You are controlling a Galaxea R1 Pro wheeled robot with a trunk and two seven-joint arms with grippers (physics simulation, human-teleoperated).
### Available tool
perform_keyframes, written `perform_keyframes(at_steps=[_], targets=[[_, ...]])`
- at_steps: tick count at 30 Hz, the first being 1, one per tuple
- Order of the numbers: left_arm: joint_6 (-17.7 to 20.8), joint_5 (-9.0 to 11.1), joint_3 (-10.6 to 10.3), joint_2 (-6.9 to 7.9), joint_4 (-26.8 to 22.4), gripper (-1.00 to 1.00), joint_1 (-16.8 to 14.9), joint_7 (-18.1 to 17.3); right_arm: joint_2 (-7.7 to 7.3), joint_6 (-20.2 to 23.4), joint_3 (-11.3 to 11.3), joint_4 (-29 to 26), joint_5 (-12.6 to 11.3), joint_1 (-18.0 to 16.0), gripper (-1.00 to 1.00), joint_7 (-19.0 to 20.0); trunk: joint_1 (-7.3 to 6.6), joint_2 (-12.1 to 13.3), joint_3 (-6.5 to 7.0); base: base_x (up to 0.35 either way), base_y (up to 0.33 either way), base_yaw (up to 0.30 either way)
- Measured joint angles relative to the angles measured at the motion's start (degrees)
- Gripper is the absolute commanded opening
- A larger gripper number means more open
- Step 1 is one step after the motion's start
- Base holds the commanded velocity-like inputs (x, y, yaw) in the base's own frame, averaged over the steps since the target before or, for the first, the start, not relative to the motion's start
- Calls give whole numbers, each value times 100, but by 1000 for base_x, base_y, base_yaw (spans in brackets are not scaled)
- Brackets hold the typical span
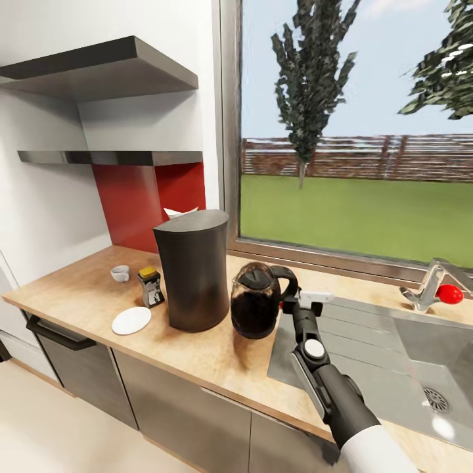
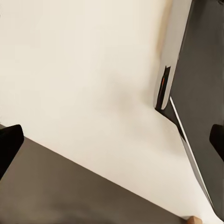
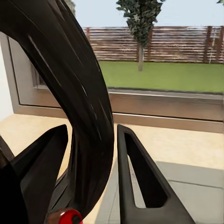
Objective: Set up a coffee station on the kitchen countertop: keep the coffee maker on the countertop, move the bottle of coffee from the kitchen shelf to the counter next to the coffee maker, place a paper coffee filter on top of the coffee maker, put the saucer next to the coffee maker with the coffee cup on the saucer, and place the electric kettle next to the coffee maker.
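Observation:
On the kitchen countertop (image 1: 217, 358) stands the tall black coffee maker (image 1: 192, 269). The electric kettle (image 1: 254, 303) stands right beside it, near the sink's edge. My right gripper (image 1: 291, 297) is shut on the kettle's black handle (image 3: 86, 98), with one finger (image 3: 140, 179) on either side. The bottle of coffee (image 1: 151, 286), the white saucer (image 1: 131, 320) and the coffee cup (image 1: 120, 273) sit left of the coffee maker, the cup apart from the saucer. A white tip of the paper coffee filter (image 1: 180, 211) peeks out behind the maker's top. My left gripper (image 2: 112, 142) is open.
A steel sink (image 1: 394, 355) with a faucet and red knob (image 1: 449, 293) lies right of the kettle. Two dark kitchen shelf boards (image 1: 112, 157) hang on the wall above the counter's left end. A window runs behind the counter. Grey cabinet fronts (image 1: 177, 414) sit below.

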Motion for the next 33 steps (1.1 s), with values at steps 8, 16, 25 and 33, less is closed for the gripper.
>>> perform_keyframes(at_steps=[8,16,25,33], targets=[[27,0,7,29,0,100,0,6,5,-3,-3,72,0,0,-100,-5,-3,0,0,175,0,0],[39,0,14,31,0,100,0,7,22,23,-9,70,3,0,-100,-5,0,0,0,71,0,0],[41,2,17,45,0,100,4,0,23,31,-9,84,2,0,-100,-13,-1,-1,0,74,0,0],[41,1,9,45,0,100,0,7,25,38,-13,90,1,0,-100,-190,0,0,0,21,0,0]])
